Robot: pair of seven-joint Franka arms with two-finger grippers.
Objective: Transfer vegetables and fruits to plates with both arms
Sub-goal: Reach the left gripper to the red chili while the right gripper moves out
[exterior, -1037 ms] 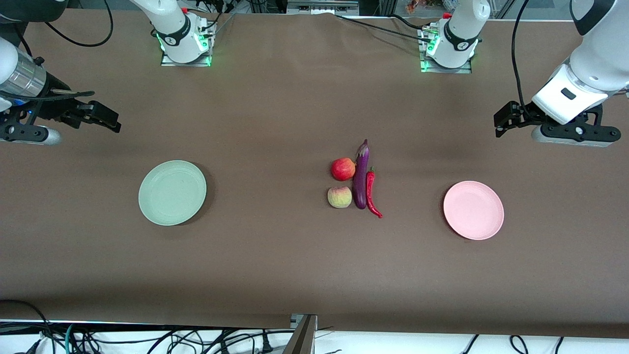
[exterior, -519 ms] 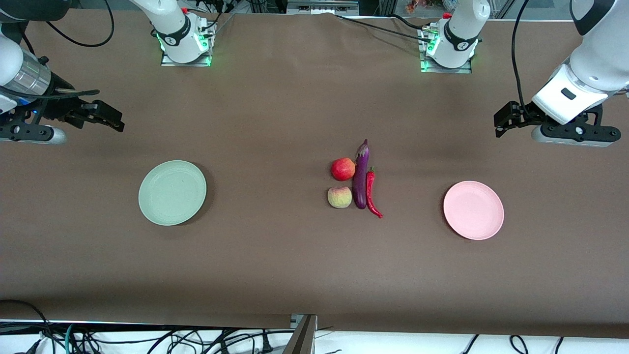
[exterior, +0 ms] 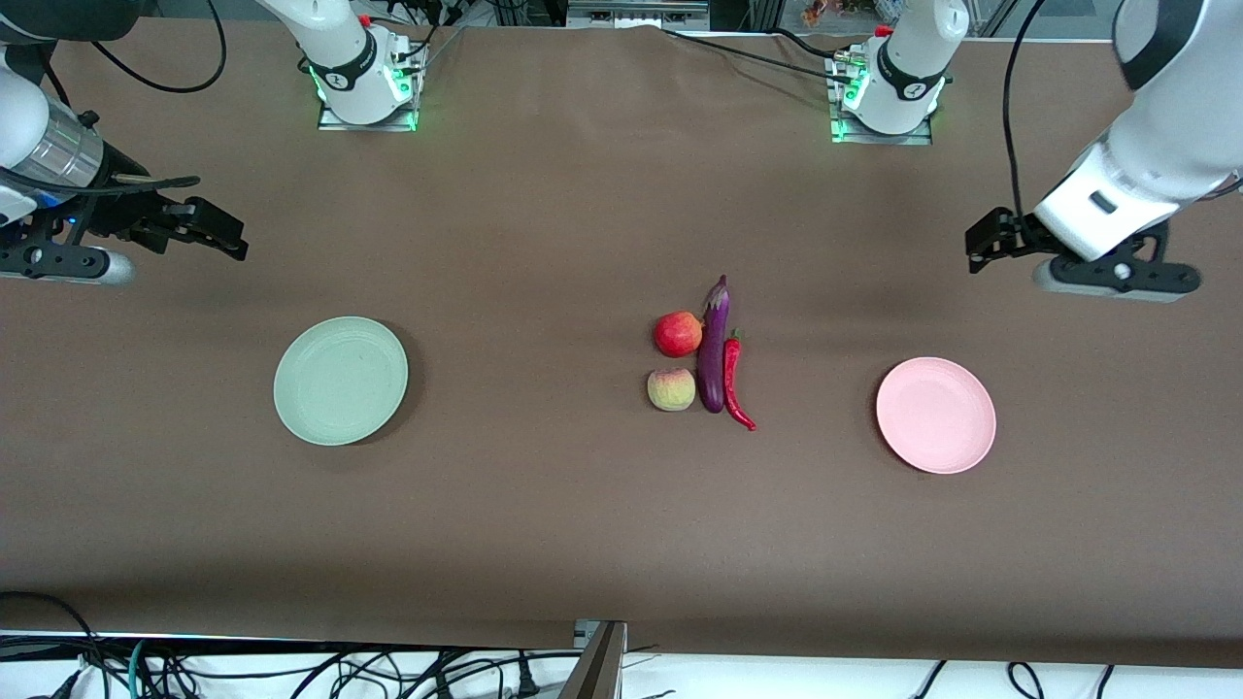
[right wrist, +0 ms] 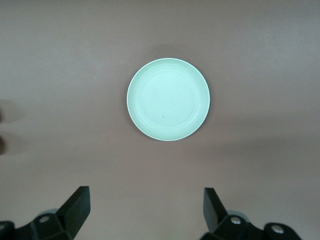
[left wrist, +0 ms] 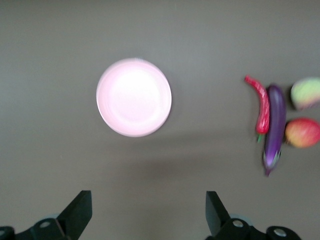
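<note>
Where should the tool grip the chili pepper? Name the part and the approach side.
Probably the middle of the chili pepper, coming straight down from above with the jaws across its thin width. It lies flat, close beside the eggplant, so one finger needs the narrow gap between them; the side toward the pink plate is free. The left tool is open.

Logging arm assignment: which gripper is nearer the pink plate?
Left. The left gripper hangs over bare table near the pink plate; the right gripper is at the table's other end.
</note>
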